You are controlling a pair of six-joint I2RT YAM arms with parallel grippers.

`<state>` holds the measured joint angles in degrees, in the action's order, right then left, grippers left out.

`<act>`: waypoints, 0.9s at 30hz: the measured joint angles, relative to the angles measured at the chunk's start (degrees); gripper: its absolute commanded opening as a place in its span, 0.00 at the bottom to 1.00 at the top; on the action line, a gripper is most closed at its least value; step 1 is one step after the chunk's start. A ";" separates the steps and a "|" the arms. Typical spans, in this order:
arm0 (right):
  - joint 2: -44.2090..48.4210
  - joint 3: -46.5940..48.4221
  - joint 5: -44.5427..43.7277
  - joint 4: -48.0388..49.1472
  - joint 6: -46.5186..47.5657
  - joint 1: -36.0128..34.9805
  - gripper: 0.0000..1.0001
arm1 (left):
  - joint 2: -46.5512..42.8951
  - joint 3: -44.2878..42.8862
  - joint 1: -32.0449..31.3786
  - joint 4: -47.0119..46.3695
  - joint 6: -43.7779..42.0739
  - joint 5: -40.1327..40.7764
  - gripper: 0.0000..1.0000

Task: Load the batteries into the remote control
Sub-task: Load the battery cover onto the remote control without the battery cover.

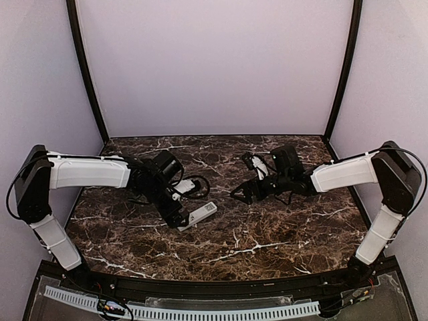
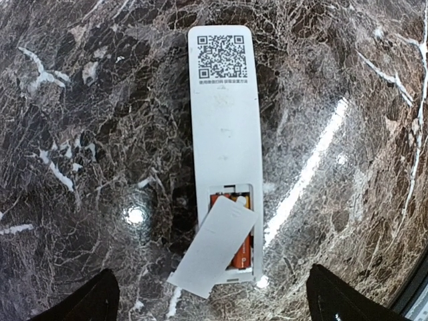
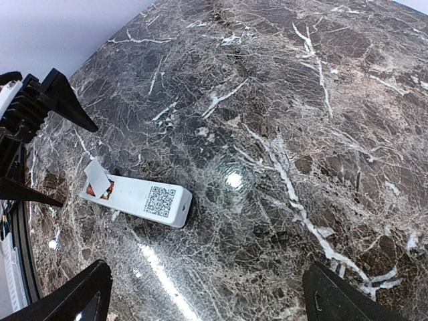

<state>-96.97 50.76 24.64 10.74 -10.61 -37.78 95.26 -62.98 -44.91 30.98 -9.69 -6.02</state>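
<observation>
The white remote control lies on the dark marble table with its QR label up. In the left wrist view the remote has its battery slot at the near end, with orange-red batteries seated in it. A loose white cover lies askew over the slot and hides most of the batteries. My left gripper hangs open and empty above that end. My right gripper is open and empty, off to the remote's right. The right wrist view shows the remote and the tilted cover.
Black cables loop beside the left wrist. Pale enclosure walls with black corner posts stand on three sides. The left gripper's fingers show at the left edge of the right wrist view.
</observation>
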 measured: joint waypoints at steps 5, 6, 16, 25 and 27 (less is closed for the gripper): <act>-0.02 0.00 -0.02 0.00 0.02 0.00 0.99 | 2.21 0.00 0.04 -0.11 -0.85 -0.26 0.97; 0.00 0.00 -0.02 0.02 0.02 0.00 0.99 | 2.69 0.00 0.04 -0.11 -1.03 -0.31 0.97; 0.00 -0.11 -0.04 0.04 0.02 0.00 0.99 | 6.78 -0.02 0.04 -0.72 -1.70 0.09 0.90; 0.00 -0.22 -0.07 0.09 0.02 0.00 0.99 | 7.91 -1.07 0.04 -0.46 -1.66 0.13 0.72; -0.02 -0.22 -0.07 0.13 0.02 0.00 0.99 | 7.91 -1.18 0.04 -0.24 -1.64 -0.04 0.69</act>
<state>-96.99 50.54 24.58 10.87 -10.59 -37.78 103.18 -64.16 -44.86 30.74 -11.33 -6.07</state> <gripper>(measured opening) 0.985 0.728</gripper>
